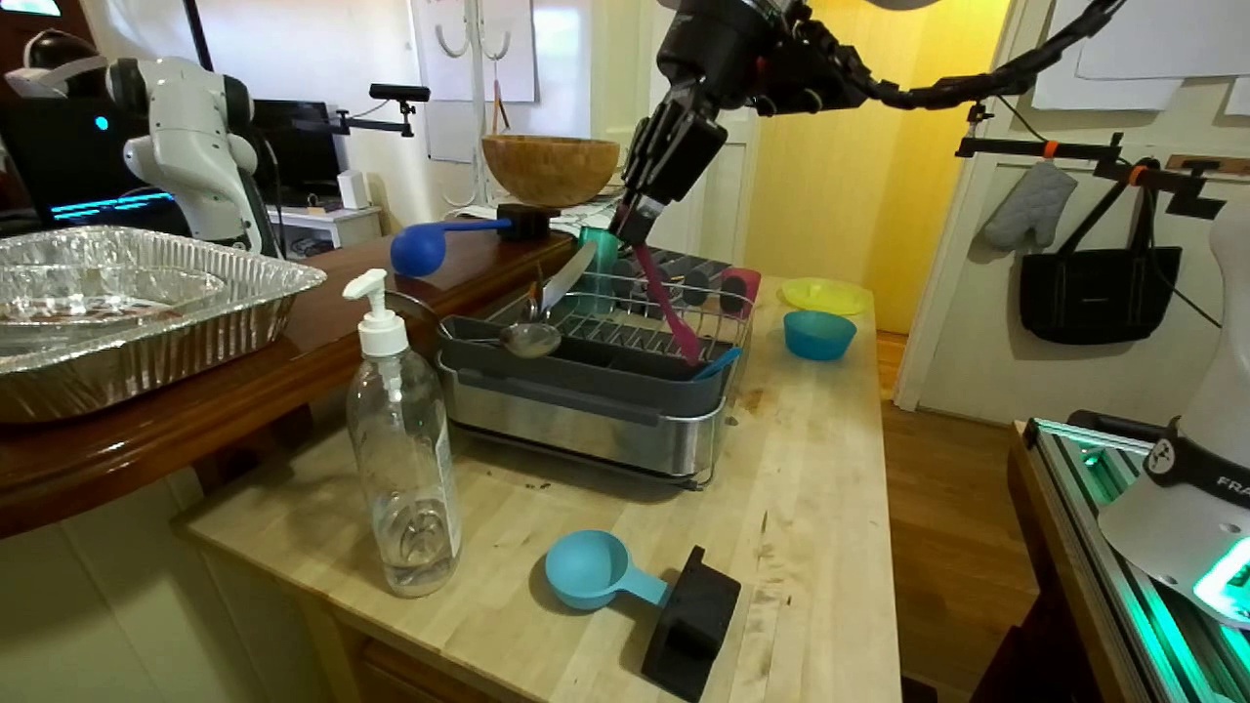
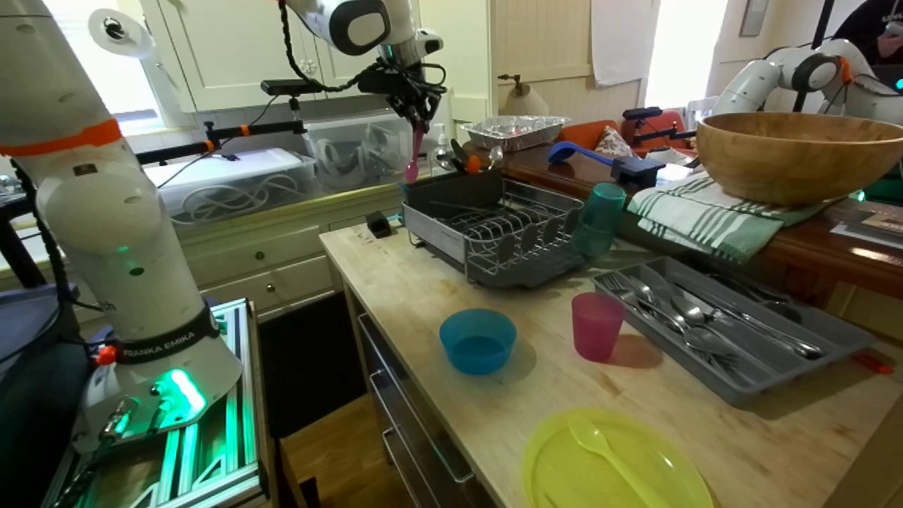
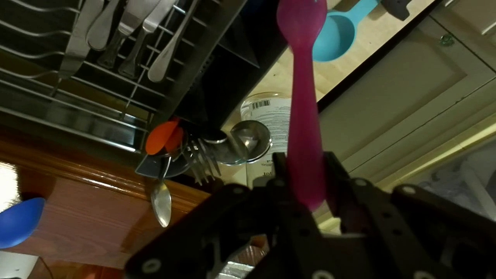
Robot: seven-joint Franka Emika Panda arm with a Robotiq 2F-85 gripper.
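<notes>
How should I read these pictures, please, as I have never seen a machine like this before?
The machine is a white robot arm with a black gripper, its pinching hand, at the end. Two pictures come from cameras standing outside it, each looking at the scene from a different place; the third comes from a camera on its wrist, looking past the gripper. The gripper holds a pink spoon by the handle, tip down, at the dish rack; whether the tip touches the rack, I cannot tell. On the counter around the rack are a pump bottle, a blue scoop, a blue bowl, a pink cup, a yellow plate and a cutlery tray.
</notes>
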